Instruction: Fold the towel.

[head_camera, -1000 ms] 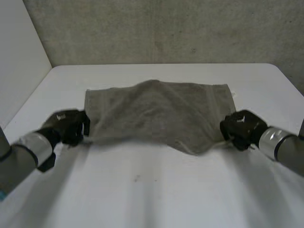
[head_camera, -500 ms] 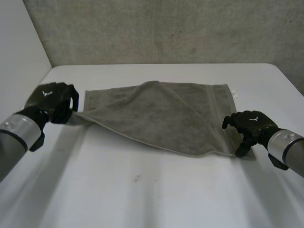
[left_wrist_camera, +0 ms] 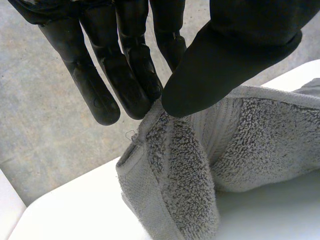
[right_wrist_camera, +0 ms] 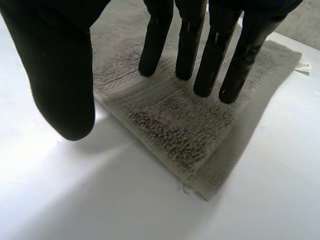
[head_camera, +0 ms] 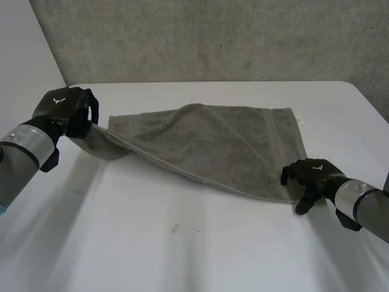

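Observation:
A grey towel (head_camera: 213, 146) lies across the middle of the white table (head_camera: 182, 243), folded over on itself. My left hand (head_camera: 64, 112) holds the towel's near left corner up off the table at the left. In the left wrist view the thumb and fingers of my left hand (left_wrist_camera: 235, 55) pinch that corner of the towel (left_wrist_camera: 195, 165). My right hand (head_camera: 310, 176) is at the near right corner, which lies flat. In the right wrist view its straight fingers (right_wrist_camera: 215, 50) reach down to the towel (right_wrist_camera: 175, 125), thumb apart over the table, gripping nothing.
A small white label (head_camera: 299, 120) sticks out at the towel's far right corner, also seen past my right fingertips as the label (right_wrist_camera: 303, 66). A grey wall (head_camera: 213, 36) stands behind the table. A white wall (head_camera: 24, 73) borders it on the left.
My left hand has lifted its corner up and back to the left, stretching the towel. My right hand has let go of its corner, which now lies flat, and has come down.

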